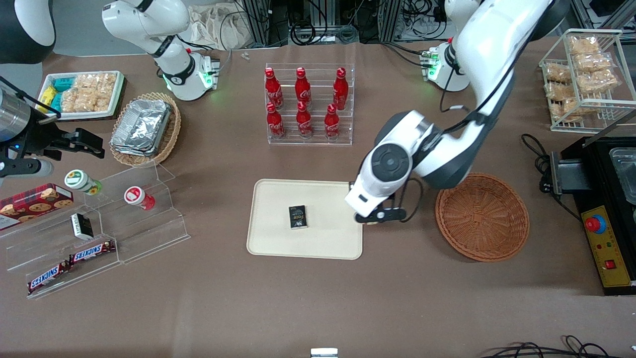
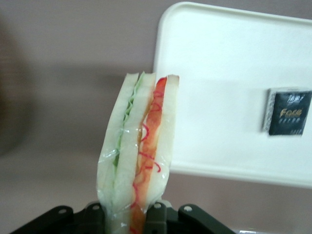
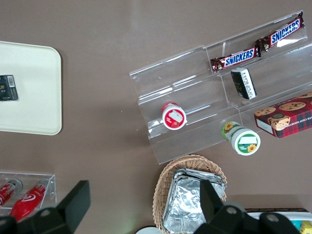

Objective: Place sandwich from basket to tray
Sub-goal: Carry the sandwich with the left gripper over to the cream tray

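Left wrist view shows you the gripper point(image 2: 134, 214) clamped on the sandwich point(image 2: 139, 151). It hangs over the tray point(image 1: 268, 238) edge nearest the basket point(image 1: 482, 217).

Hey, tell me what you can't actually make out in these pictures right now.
- Sandwich: hidden in the front view by the working arm's wrist; only the left wrist view shows it, held in the claw by the tray edge.
- Sandwich's lower end: cut off by the left wrist view's edge.
- Small black packet on the tray: its print is too small to read in the front view.
- Basket: its rim nearest the arm is covered by the arm.
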